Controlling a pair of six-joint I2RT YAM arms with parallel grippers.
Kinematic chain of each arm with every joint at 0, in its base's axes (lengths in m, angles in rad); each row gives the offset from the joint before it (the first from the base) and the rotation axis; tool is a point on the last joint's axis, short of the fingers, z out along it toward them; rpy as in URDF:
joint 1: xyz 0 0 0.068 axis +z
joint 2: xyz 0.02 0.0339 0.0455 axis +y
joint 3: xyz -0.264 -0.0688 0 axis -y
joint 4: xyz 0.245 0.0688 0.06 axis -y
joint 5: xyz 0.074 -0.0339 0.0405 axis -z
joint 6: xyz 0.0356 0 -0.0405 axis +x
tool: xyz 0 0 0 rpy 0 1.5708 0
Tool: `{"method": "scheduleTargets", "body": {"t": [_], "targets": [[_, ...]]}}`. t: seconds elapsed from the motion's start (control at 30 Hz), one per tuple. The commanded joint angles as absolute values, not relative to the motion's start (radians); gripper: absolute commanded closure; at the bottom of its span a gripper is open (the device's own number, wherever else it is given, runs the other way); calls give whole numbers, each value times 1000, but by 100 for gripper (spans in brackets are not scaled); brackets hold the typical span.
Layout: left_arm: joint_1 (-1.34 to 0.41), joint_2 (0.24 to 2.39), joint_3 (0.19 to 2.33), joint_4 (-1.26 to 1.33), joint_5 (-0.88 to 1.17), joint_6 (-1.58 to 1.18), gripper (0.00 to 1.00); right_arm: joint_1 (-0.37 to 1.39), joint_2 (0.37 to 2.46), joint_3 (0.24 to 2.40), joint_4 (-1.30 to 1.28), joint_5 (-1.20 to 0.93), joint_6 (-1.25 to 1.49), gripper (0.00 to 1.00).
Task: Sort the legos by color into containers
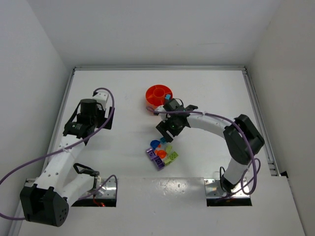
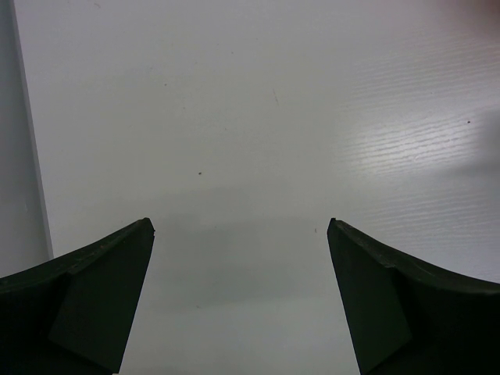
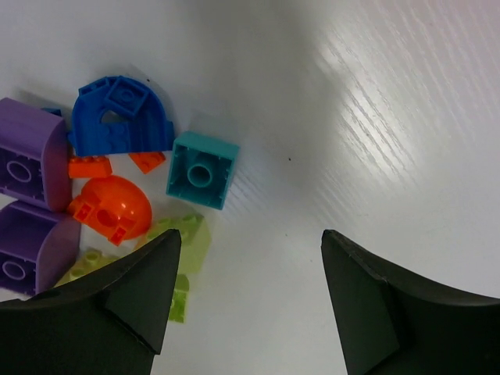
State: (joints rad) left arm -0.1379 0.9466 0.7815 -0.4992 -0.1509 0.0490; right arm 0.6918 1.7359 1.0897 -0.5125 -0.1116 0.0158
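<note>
The legos lie in a small pile (image 1: 161,153) in the middle of the table. In the right wrist view I see a teal square brick (image 3: 201,169), a blue rounded piece (image 3: 121,117), an orange dome (image 3: 109,207), two purple bricks (image 3: 31,160), small orange bits (image 3: 88,166) and pale yellow-green pieces (image 3: 186,238). My right gripper (image 3: 250,234) is open and empty, hovering just right of the pile; it also shows in the top view (image 1: 166,132). The round orange tray (image 1: 153,101) stands behind it, with a teal piece (image 1: 168,97) inside. My left gripper (image 2: 241,225) is open over bare table.
The left arm (image 1: 88,115) stands well to the left of the tray and the pile. A raised rail (image 1: 256,113) runs along the table's right side, and white walls close in the back and both sides.
</note>
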Motion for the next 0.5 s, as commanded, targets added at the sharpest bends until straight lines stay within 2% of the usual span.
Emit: {"method": "scheduleTargets", "body": {"t": [0.0, 0.47], "targets": [[-138, 930, 782, -469, -161, 37, 0, 727, 1762, 1109, -462, -72, 54, 27], [-138, 940, 773, -469, -170, 37, 0, 773, 1876, 1204, -480, -101, 93, 27]]}}
